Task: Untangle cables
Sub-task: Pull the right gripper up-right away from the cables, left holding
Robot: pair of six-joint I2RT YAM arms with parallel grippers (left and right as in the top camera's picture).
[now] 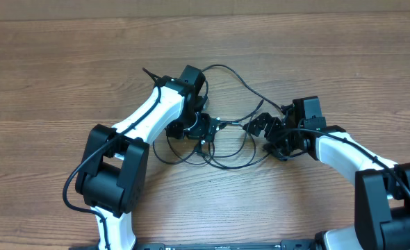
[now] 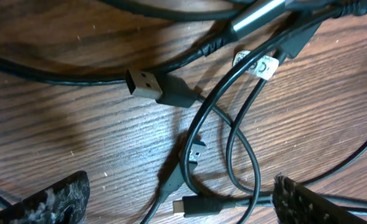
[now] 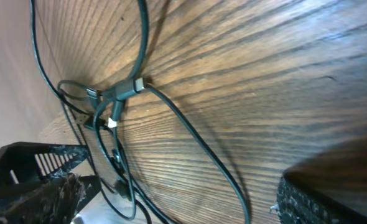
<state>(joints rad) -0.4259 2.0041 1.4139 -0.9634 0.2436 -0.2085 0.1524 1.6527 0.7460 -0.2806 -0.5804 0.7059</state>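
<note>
— Looking for the thin black flexible cables with small silver plug tips: heaped in a loose tangle at the centre of the overhead frame, flat on the brown wood-grain surface, between the two arms, with one long loop arching toward the upper middle.

— Noted. And the left end effector?

— Spread wide, with rough dark fingertips at the lower corners of the left wrist frame. Holding nothing. Poised right over the knot, with several strands crossing beneath the gap.

— Right end effector?

— Also fully spread and empty, just right of the tangle in the overhead frame, above a single strand on the wood.

— Handling?

— Probably very light and limp, with no stiffness to push against. Likely to drag the whole bundle along when pulled, and smooth enough to slip through a loose pinch.

— Where to take hold, then?

— Best at a plug body rather than mid-cord. For instance, the flat rectangular black-and-silver USB plug at the upper left-centre of the left wrist frame, or the small slim silver-tipped plug at the bottom centre. Harder housing, so surer purchase. Worth pinning the knot on one side and drawing a free end out slowly on the other. Cannot tell which cord passes over which.
</note>
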